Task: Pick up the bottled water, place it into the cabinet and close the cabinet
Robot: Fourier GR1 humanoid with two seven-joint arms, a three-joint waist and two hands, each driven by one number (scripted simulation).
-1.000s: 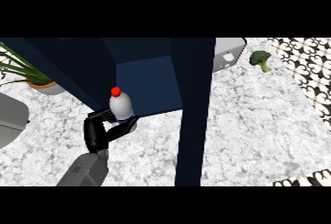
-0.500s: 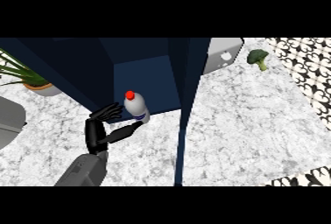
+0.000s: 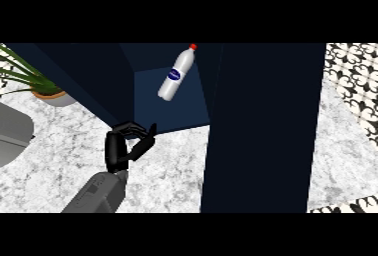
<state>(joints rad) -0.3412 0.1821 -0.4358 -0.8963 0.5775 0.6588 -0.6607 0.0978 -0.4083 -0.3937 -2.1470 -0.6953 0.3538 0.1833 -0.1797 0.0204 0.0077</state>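
Observation:
The bottled water (image 3: 171, 76), white with a blue label and a red cap, is inside the dark blue cabinet (image 3: 181, 112), on its lit inner floor. It looks slanted, with its cap toward the upper right of the view. My left hand (image 3: 118, 146) is on the marble counter just in front of the cabinet's lower left corner. It holds nothing, its fingers loosely bent and its thumb up, well apart from the bottle. The cabinet's door (image 3: 258, 130) stands open as a wide dark panel at the right. My right hand does not show.
A potted plant (image 3: 46, 93) stands at the left beside the cabinet's side wall. A grey rounded object (image 3: 11, 137) sits at the left edge. The marble counter (image 3: 170, 170) runs along the front, and a patterned surface (image 3: 356, 80) lies beyond its right edge.
The bottle was in my left hand in front of the opening. It is now deeper inside the cabinet and free of the hand, which has let go and drawn back.

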